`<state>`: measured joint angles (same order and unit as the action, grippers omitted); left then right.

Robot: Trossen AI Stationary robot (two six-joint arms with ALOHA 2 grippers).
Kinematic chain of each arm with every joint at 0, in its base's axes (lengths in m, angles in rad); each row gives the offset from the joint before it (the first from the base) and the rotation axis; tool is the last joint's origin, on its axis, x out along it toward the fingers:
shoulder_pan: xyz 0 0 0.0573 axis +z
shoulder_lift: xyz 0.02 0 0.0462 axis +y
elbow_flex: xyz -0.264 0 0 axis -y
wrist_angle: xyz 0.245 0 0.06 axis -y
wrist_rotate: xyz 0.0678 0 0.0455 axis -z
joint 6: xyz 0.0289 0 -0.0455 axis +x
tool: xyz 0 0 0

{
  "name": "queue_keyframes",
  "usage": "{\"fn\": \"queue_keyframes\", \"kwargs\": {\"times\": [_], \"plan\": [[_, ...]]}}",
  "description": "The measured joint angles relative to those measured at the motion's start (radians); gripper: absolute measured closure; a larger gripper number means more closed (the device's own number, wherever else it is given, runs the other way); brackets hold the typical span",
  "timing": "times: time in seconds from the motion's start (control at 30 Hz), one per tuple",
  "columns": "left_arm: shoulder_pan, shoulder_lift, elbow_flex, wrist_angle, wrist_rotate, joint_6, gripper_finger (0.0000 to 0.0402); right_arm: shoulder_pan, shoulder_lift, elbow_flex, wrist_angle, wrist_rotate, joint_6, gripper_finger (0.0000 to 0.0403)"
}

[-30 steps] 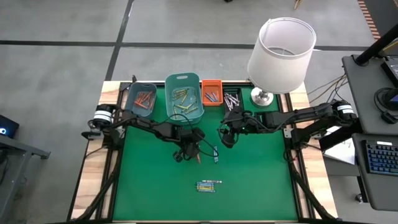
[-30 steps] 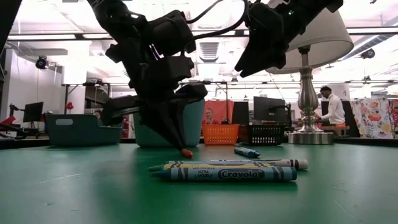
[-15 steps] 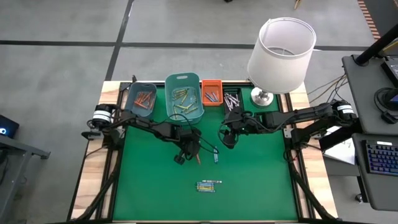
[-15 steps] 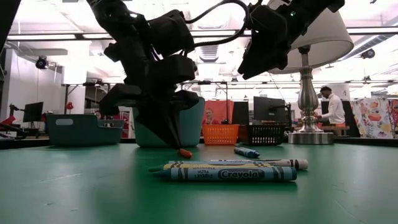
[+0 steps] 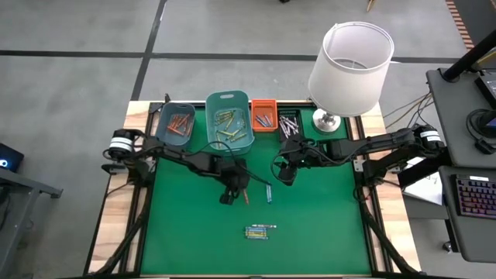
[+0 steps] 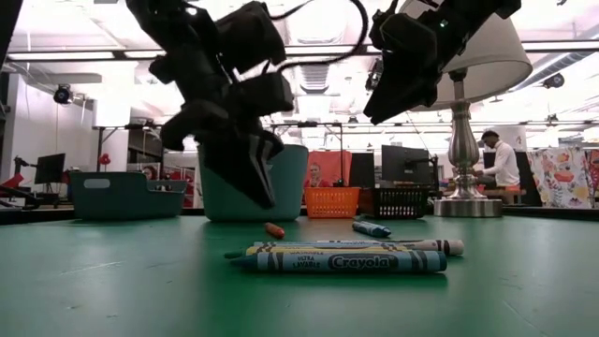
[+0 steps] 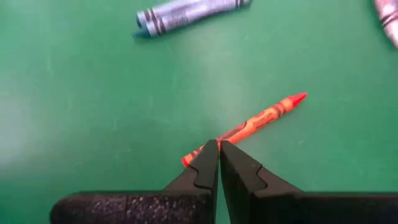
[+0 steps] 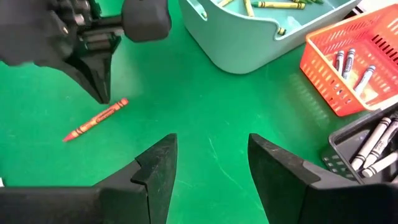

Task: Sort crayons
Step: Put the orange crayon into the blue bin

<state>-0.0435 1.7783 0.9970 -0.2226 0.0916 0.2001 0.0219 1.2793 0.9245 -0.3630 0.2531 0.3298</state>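
An orange-red crayon [image 7: 255, 121] lies flat on the green mat [image 5: 186, 225] near the middle of the table. My left gripper [image 6: 266, 202] hangs shut just above the crayon [image 6: 273, 229], with a gap between the fingertips and it. My right gripper [image 8: 211, 146] hovers open, higher up and to the right, with nothing between its fingers. A blue crayon [image 7: 186, 14] lies on the mat [image 7: 74, 93] close by. A small bunch of crayons [image 5: 260, 231] lies nearer the front edge.
Along the far edge stand a dark teal bin [image 5: 177, 124] with orange-red crayons, a light teal bin [image 5: 230, 120] with yellow-green ones, an orange basket [image 5: 263, 115] and a black basket [image 5: 288, 120]. A lamp [image 5: 349, 62] stands at the far right.
My left gripper has risen from the mat beside the orange-red crayon and rolled about its own line, staying shut. The crayon still lies on the mat.
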Motion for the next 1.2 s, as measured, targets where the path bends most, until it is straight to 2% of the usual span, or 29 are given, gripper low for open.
{"fn": "queue_keyframes", "kwargs": {"times": [0.5, 0.77, 0.83, 1.0, 1.2], "plan": [[-0.004, -0.177, -0.005, -0.016, -0.005, 0.018, 0.0401, 0.000, 0.000, 0.000, 0.000, 0.000, 0.011, 0.0216], [-0.008, -0.139, -0.005, 0.027, 0.008, 0.132, 0.0401, 0.000, 0.000, -0.001, 0.001, 0.000, 0.009, 0.0216], [-0.007, -0.122, -0.005, 0.039, 0.045, 0.164, 0.0397, 0.000, 0.000, -0.001, 0.000, 0.000, 0.009, 0.0216], [-0.007, -0.093, -0.005, 0.066, 0.141, 0.193, 0.0357, 0.000, 0.000, -0.001, 0.001, 0.000, 0.009, 0.0216], [-0.007, -0.028, -0.005, 0.069, 0.145, 0.266, 0.0285, 0.000, 0.000, -0.001, 0.001, 0.000, 0.007, 0.0216]]}}
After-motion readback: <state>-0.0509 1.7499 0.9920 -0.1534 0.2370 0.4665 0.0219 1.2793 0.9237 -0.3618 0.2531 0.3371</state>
